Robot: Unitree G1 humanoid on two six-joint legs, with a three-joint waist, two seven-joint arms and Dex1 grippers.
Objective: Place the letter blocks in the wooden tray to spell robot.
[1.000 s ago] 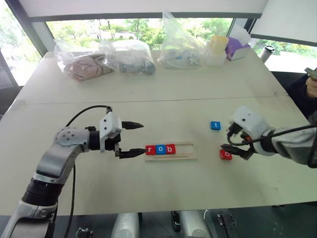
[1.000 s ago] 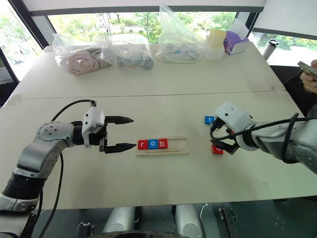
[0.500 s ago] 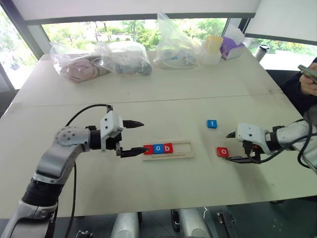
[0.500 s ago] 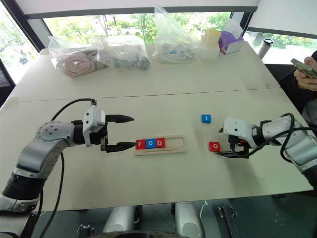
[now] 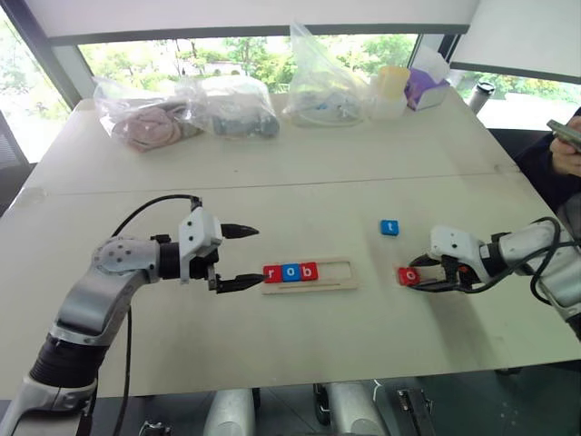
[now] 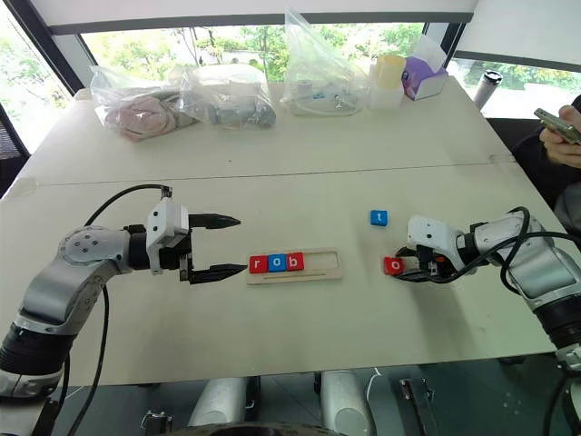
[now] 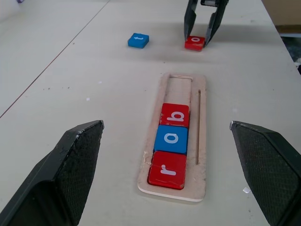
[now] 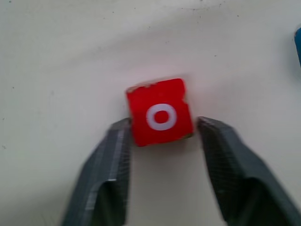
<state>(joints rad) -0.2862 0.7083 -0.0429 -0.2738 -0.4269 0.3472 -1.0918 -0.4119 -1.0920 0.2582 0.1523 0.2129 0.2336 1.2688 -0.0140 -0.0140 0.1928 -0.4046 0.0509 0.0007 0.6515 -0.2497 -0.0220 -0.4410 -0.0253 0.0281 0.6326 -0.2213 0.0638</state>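
**Inspector:** State the condition of your right gripper point(image 8: 160, 136).

**Robot:** Closing on the red "o" block point(image 8: 160, 112). One finger point(image 8: 109, 165) stood on each side of it, and the block sat on the white table point(image 5: 300, 200), to the right of the wooden tray point(image 5: 338, 273).

**Inspector:** And the left gripper point(image 5: 234, 257)?

**Robot:** Released, jaws spread wide, holding nothing. It hovered level just beside the tray's left end, fingers pointing along the tray.

**Inspector:** Contents of the tray?

**Robot:** Three blocks in the slot, touching, packed toward the left end: red "r" point(image 7: 168, 169), blue "o" point(image 7: 171, 138), red "b" point(image 7: 175, 115). The right part of the slot was unfilled.

**Inspector:** Remaining blocks?

**Robot:** The blue "t" block point(image 5: 389, 227) lay flat on the table, beyond the red "o" block and apart from it, well clear of the tray.
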